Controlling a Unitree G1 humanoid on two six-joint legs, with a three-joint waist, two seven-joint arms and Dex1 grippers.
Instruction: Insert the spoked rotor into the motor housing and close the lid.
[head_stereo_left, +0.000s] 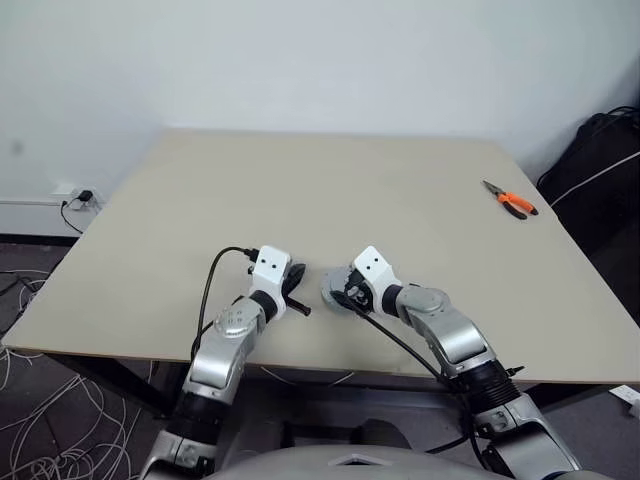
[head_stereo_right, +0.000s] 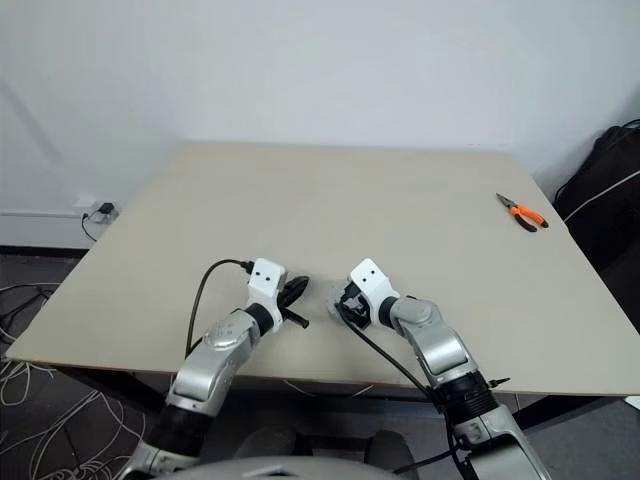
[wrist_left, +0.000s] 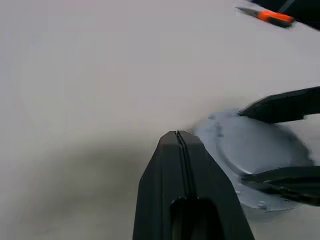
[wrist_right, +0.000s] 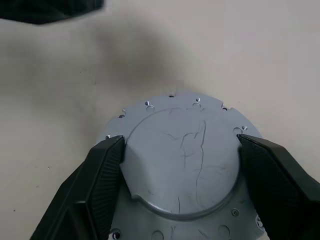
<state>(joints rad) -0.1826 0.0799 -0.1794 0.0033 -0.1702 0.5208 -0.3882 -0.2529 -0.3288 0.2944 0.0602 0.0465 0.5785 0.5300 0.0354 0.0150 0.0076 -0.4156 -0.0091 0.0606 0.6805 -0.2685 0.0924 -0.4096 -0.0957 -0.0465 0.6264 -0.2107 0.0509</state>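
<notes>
A round grey lid (wrist_right: 185, 165) lies smooth face up near the table's front edge, with a raised round centre and a flange of small holes. My right gripper (wrist_right: 181, 142) is closed around that raised centre, one black finger (wrist_right: 107, 165) against each side. The lid (head_stereo_left: 333, 289) covers whatever is beneath it, so the spoked rotor and the motor housing are hidden. My left gripper (head_stereo_left: 296, 288) is shut with nothing in it, just left of the lid and a little apart from it. Its closed tip (wrist_left: 177, 136) points past the lid toward the table's back.
Orange-handled pliers (head_stereo_left: 512, 202) lie far off at the table's right back. The beige table (head_stereo_left: 300, 190) stretches bare behind the grippers. Its front edge runs close below both wrists, and a black cable (head_stereo_left: 215, 275) loops off my left wrist.
</notes>
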